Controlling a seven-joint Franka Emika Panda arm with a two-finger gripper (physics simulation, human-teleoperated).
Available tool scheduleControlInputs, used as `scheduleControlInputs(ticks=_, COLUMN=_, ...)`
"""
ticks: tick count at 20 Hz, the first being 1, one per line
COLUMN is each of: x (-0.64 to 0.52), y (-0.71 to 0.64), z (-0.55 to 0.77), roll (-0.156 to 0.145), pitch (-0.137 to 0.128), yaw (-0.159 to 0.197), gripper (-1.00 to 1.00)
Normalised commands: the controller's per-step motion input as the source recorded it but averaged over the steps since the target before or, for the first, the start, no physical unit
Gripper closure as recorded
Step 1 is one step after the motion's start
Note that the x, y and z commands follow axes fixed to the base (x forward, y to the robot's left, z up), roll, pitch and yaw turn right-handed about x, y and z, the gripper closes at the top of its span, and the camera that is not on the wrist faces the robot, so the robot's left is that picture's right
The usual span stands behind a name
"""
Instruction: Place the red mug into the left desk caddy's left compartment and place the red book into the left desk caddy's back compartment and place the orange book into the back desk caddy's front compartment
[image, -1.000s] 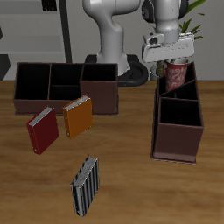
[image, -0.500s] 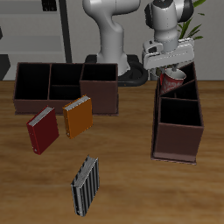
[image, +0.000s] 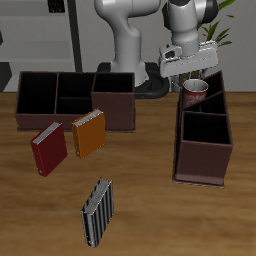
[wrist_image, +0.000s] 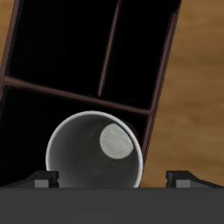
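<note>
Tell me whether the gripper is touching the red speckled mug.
Cannot tell. Wrist view: the gripper has its jaws spread beside the red speckled mug, one clear of it, the other at its rim; the exterior view shows no plain gap.

A black-and-grey striped book (image: 97, 211) lies on the wooden worktop (image: 150, 215) in the lower middle of the frame, with a green plant (image: 226, 35) at the upper right.

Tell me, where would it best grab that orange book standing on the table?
Probably from straight above, jaws across its two covers. The orange book stands upright, slightly turned, with a gap to the red book beside it, so its sides look free.
</note>
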Motion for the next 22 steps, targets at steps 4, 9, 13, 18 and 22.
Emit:
scheduleControlInputs(ticks=4, x=0.16, y=-0.06, z=0.25, roll=-0.018, pitch=-0.027, yaw=0.008, gripper=-1.00)
scheduleControlInputs(ticks=9, x=0.23, y=-0.22, z=0.46, roll=-0.044, pitch=-0.034, yaw=-0.035, gripper=-1.00)
scheduleControlInputs(ticks=13, x=0.21, y=-0.13, z=0.25, roll=-0.036, pitch=-0.002, yaw=-0.026, gripper=-1.00)
scheduleControlInputs(ticks=18, x=0.21, y=-0.24, z=0.17, roll=-0.031, pitch=0.045, yaw=-0.060, gripper=-1.00)
scheduleControlInputs(ticks=22, x=0.25, y=-0.37, z=0.19, roll=-0.017, pitch=0.087, yaw=-0.012, gripper=-1.00)
